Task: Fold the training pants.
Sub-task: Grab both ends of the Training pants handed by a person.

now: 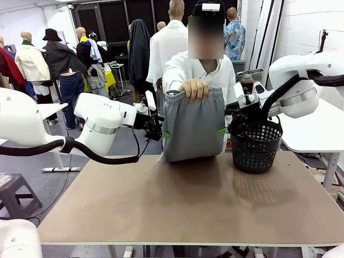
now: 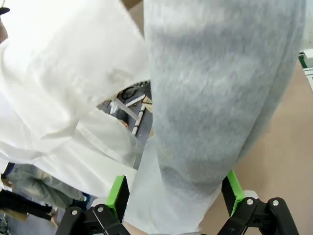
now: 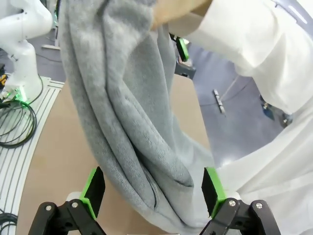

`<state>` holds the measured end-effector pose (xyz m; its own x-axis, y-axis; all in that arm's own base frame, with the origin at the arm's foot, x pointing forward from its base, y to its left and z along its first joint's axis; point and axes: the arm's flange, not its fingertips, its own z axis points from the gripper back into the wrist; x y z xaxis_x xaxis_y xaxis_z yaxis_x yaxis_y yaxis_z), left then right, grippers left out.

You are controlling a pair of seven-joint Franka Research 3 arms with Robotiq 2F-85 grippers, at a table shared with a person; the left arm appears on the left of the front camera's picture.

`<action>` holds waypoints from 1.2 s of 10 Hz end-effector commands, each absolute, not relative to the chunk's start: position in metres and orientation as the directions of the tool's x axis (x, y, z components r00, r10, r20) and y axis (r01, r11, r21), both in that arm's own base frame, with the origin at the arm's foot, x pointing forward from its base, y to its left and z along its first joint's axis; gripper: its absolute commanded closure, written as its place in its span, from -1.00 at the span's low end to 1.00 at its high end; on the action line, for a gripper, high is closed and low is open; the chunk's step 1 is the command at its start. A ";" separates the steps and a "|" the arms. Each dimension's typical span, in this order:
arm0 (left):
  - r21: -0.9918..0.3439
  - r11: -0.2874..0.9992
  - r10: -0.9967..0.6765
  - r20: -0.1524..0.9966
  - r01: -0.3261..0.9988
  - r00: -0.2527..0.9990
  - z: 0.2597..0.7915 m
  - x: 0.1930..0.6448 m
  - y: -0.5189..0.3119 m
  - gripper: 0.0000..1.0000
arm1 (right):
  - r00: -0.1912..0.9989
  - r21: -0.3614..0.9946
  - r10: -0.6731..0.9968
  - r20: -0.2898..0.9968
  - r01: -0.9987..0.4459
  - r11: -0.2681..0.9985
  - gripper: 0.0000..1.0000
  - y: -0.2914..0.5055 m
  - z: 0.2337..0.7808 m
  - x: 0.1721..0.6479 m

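Grey training pants (image 3: 127, 112) hanging down between the wide-apart green pads (image 3: 93, 188) of the right gripper (image 3: 154, 188), held up top by a person's hand (image 3: 173, 11), white sleeve (image 3: 244, 44) beside, brown table (image 3: 54, 161) below.

Training pants (image 1: 193, 129) waistband (partly) behind hand (image 1: 194, 89)

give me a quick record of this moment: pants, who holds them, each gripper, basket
training pants: hanging, waistband up, lower end at the far edge of the table
held by: person's hand, at the waistband
left gripper: open, pants fabric between its jaws
right gripper: open, pants fabric between its jaws
basket: black mesh, on the table, right of the pants
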<state>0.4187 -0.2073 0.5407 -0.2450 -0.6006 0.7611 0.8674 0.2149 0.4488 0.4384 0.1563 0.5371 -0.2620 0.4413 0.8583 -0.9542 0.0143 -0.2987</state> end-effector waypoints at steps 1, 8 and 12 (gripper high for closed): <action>0.434 0.143 -0.527 0.794 0.889 -0.303 0.537 0.424 -0.208 -1.00 | -0.286 -0.308 0.390 0.875 -0.951 -0.007 -1.00 0.161 0.537 0.445; 0.434 0.099 -0.446 0.824 0.895 -0.350 0.554 0.406 -0.212 -1.00 | -0.301 -0.298 0.312 0.901 -0.953 -0.059 -1.00 0.176 0.543 0.434; 0.430 0.122 -0.364 0.858 0.894 -0.363 0.560 0.406 -0.220 -1.00 | -0.314 -0.300 0.274 0.909 -0.949 -0.094 -1.00 0.189 0.553 0.428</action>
